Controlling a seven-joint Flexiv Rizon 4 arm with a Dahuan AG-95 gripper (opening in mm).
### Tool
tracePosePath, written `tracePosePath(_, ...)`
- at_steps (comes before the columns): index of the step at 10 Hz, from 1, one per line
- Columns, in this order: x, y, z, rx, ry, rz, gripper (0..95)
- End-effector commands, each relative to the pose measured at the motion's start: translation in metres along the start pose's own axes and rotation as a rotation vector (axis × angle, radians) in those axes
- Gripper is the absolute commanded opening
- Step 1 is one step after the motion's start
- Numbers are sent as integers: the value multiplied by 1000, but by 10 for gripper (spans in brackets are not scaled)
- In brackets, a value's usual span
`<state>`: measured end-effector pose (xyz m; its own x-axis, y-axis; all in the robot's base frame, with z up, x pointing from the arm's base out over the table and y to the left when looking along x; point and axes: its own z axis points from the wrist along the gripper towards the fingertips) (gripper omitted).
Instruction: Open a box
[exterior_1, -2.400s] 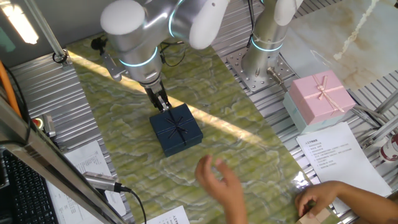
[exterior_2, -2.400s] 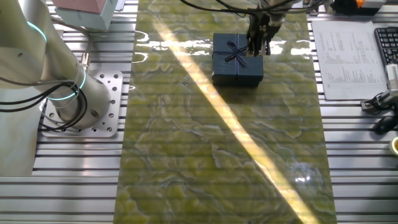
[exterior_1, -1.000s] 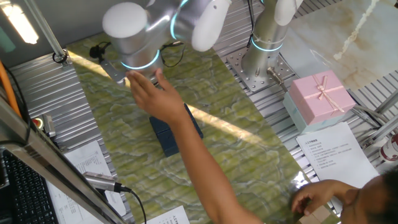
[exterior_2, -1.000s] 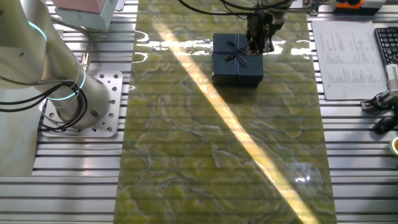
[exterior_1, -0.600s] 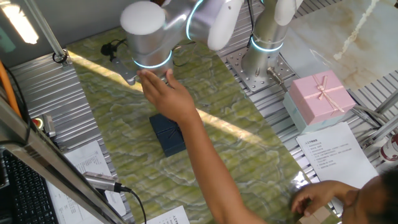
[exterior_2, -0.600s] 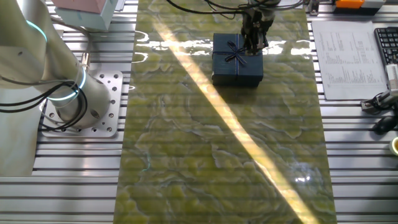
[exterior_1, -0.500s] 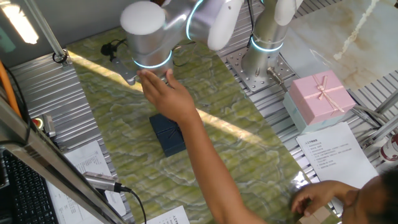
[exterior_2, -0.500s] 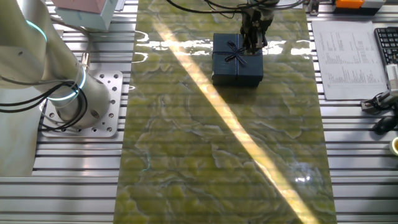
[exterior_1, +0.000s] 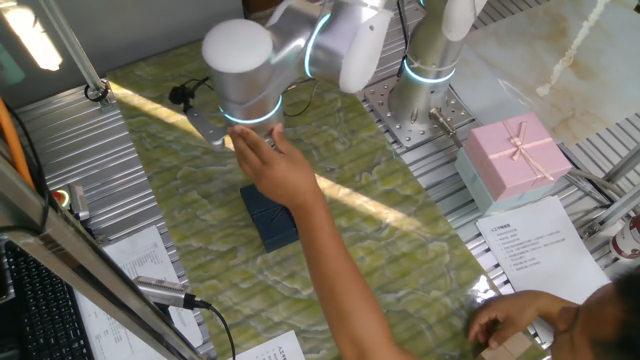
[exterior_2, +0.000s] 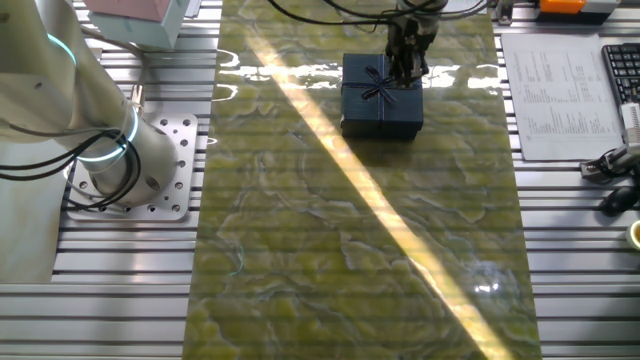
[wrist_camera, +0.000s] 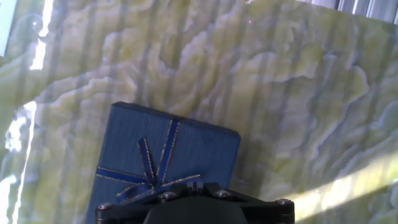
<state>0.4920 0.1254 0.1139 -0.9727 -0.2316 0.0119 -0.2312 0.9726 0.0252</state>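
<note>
Since the earlier frame, the pincer (exterior_2: 406, 72) has shifted slightly along the lid edge of the box (exterior_2: 380, 97), which stays closed on the bench (exterior_2: 350, 250). Pincer opening is small. A person's hand (exterior_1: 275, 165) holds the arm just above the pincer.

The table (exterior_2: 120, 300) is ribbed metal, with a green marbled mat (exterior_2: 350, 250) laid down its middle from edge to edge. On the mat, near its far end in the other fixed view, sits the box (exterior_2: 380, 95) (dark blue, lid on, thin ribbon bow). The arm's base (exterior_2: 140, 170) is bolted to the bare metal beside the mat. A pink box (exterior_1: 515, 155) stands near that base, and printed sheets (exterior_2: 555, 85) lie along the opposite edge.
</note>
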Motion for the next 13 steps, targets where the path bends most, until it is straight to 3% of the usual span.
tracePosePath(1,0,13,5,2,0,14,190)
tracePosePath(3,2,19,9,6,-6,15,190)
tracePosePath(4,2,19,11,8,-15,5,380)
tracePosePath(13,4,32,29,6,-15,-85,380)
